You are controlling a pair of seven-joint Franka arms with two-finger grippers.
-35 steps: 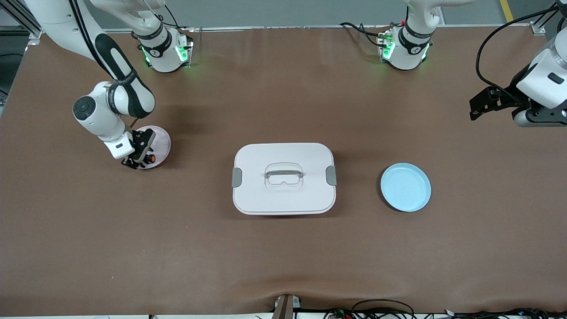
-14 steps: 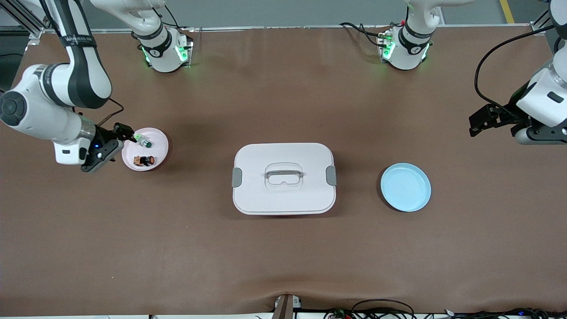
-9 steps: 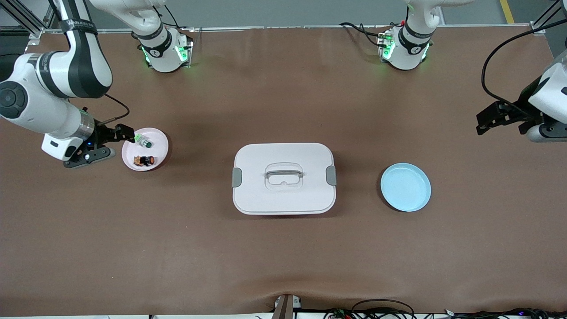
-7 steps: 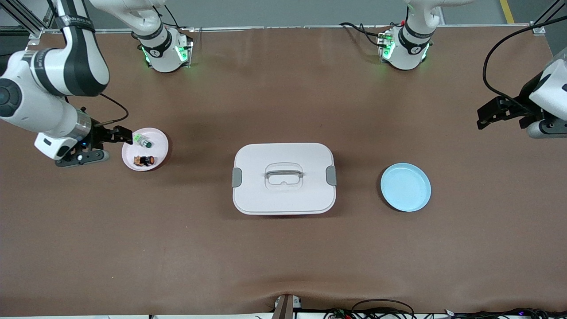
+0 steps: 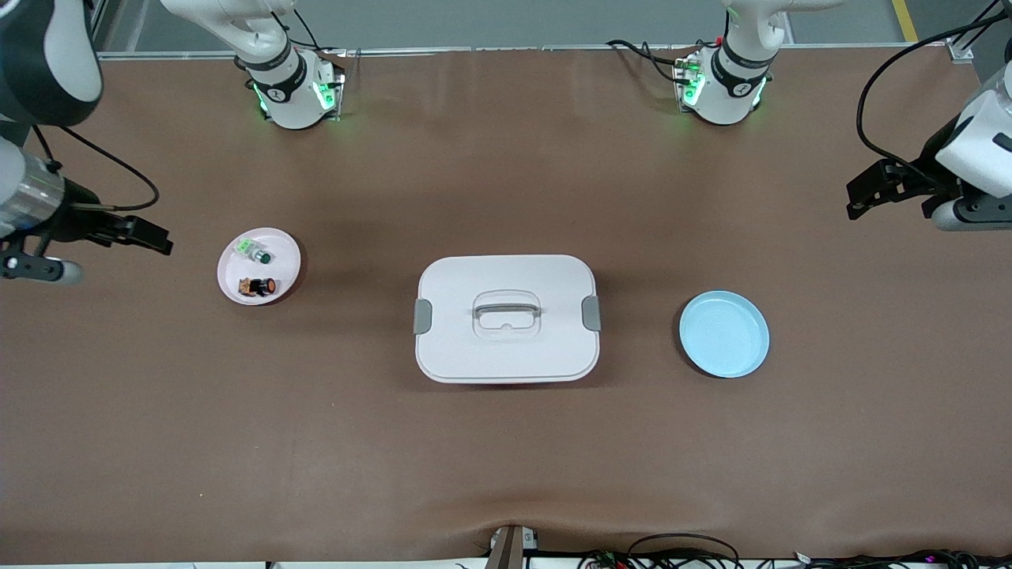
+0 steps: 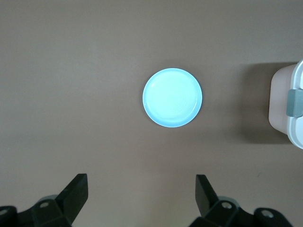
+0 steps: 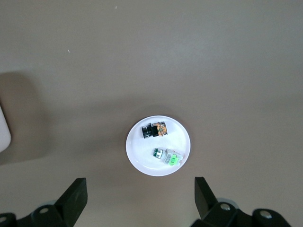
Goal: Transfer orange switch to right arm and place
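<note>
The orange switch (image 5: 259,286) lies on its side on a small pinkish-white plate (image 5: 281,251) toward the right arm's end of the table. It also shows in the right wrist view (image 7: 155,131). A clear switch with a green cap (image 5: 256,252) lies beside it on the same plate. My right gripper (image 5: 152,235) is open and empty, raised over bare table beside the plate, clear of both switches. My left gripper (image 5: 866,194) is open and empty, raised over the left arm's end of the table.
A white lidded box with a clear handle (image 5: 506,318) stands mid-table. An empty light blue plate (image 5: 723,333) lies between the box and the left arm's end, and shows in the left wrist view (image 6: 172,104). Cables lie along the front edge.
My right gripper was down at the orange switch on the plate; it has left the switch there and drawn up and away toward the table's end. The left arm shifted slightly.
</note>
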